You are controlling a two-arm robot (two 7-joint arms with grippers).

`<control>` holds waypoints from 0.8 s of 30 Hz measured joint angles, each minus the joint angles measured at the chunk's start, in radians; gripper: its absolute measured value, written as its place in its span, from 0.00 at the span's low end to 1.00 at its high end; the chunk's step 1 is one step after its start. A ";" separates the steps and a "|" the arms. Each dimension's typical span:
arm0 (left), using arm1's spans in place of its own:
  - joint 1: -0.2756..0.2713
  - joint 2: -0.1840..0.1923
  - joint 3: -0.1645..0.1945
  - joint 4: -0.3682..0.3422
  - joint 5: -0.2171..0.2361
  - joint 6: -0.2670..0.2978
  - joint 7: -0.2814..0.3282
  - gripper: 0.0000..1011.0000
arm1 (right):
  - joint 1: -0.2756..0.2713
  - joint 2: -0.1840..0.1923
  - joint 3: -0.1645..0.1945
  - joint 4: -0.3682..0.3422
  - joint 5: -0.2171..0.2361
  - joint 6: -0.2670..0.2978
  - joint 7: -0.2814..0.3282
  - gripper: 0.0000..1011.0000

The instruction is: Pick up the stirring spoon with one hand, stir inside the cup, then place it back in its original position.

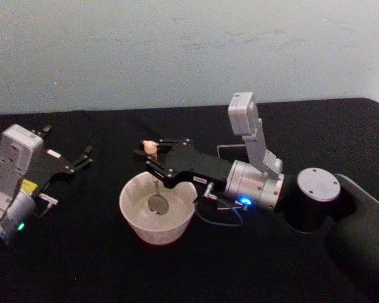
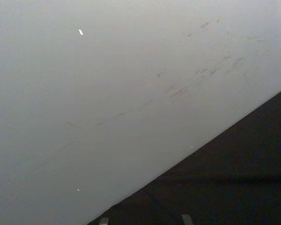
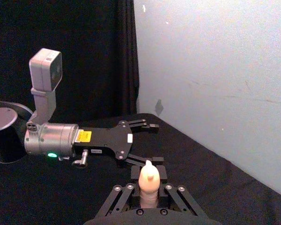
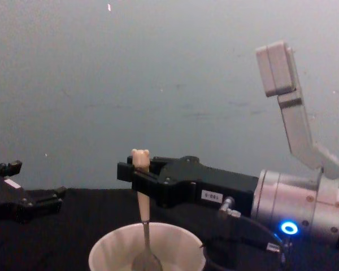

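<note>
The right gripper holds the stirring spoon high on its handle, just under the bear head, so a wide stroke could press the metal bowl against the wall of the cup. That could swivel the spoon in the grip or shove the cup. The right arm reaches in level from the right, jaws clamped on the upright spoon, its bowl low in the cup at centre. The left gripper rests far left, jaws apart.
</note>
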 joint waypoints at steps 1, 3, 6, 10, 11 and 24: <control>0.000 0.000 0.000 0.000 0.000 0.000 0.000 0.99 | 0.000 0.000 0.000 0.000 0.000 0.000 0.000 0.21; 0.000 0.000 0.000 0.000 0.000 0.000 0.000 0.99 | 0.003 -0.008 0.001 0.016 -0.004 -0.008 0.000 0.21; 0.000 0.000 0.000 0.000 0.000 0.000 0.000 0.99 | 0.008 -0.023 0.005 0.041 -0.012 -0.024 -0.001 0.21; 0.000 0.000 0.000 0.000 0.000 0.000 0.000 0.99 | 0.009 -0.030 0.011 0.052 -0.019 -0.034 -0.004 0.21; 0.000 0.000 0.000 0.000 0.000 0.000 0.000 0.99 | 0.009 -0.030 0.013 0.052 -0.020 -0.035 -0.005 0.21; 0.000 0.000 0.000 0.000 0.000 0.000 0.000 0.99 | -0.020 0.001 0.040 0.006 -0.027 -0.037 -0.014 0.21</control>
